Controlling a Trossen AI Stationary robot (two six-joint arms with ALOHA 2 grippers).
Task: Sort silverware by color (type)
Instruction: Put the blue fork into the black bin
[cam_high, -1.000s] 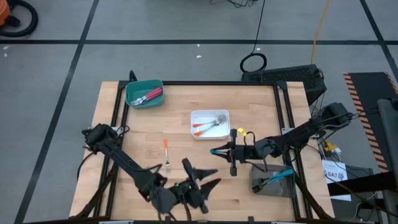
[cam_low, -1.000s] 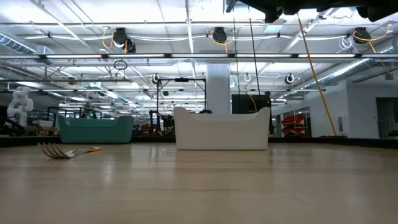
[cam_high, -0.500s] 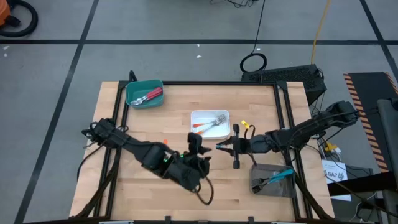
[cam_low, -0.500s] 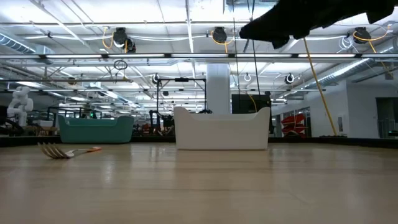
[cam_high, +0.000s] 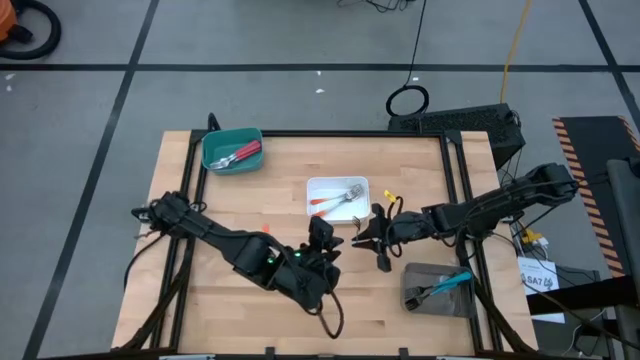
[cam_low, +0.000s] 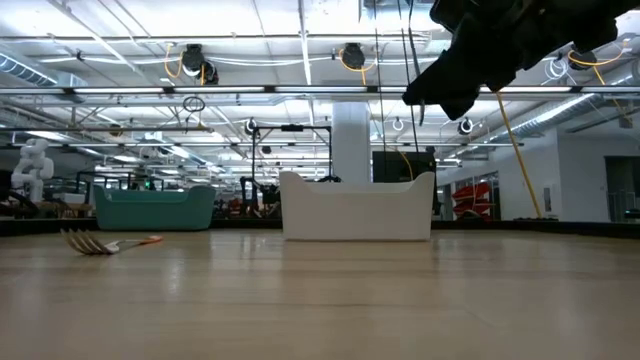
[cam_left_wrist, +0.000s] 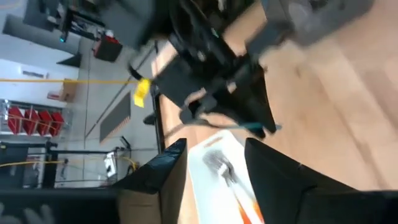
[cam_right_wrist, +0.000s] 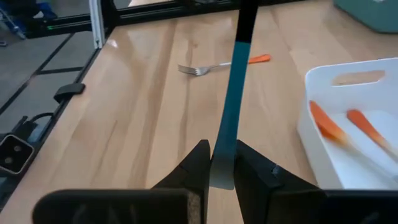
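My right gripper (cam_right_wrist: 222, 149) (cam_high: 364, 236) is over the table's middle, just near of the white tray, shut on a teal-handled fork (cam_right_wrist: 231, 93). My left gripper (cam_left_wrist: 214, 144) (cam_high: 320, 232) hovers open beside it on its left, facing the white tray and touching nothing. An orange-handled fork (cam_right_wrist: 224, 64) (cam_low: 105, 243) lies flat on the wood left of the middle. The white tray (cam_high: 338, 200) holds orange-handled pieces. The teal tray (cam_high: 232, 150) holds red-handled ones. The grey tray (cam_high: 437, 288) holds a teal-handled one. My right gripper pinches the teal fork between its two fingers at the handle's free end (cam_right_wrist: 222, 163), coming about level from the table's right. The handle stands up across the fingers, head upward. The fork is lifted clear of the table.
The teal tray sits at the far left corner and the grey tray by the near right edge. Black frame rails (cam_high: 455, 180) run along the table's sides. Bare wood (cam_high: 240, 200) lies between the teal and white trays. The two arms are close together at the middle.
My left arm has swung from the table's near edge toward the far side and up to the middle. Its open gripper now stands beside my right gripper near the white tray. My right gripper has kept hold of the teal fork and moved down lower over the table.
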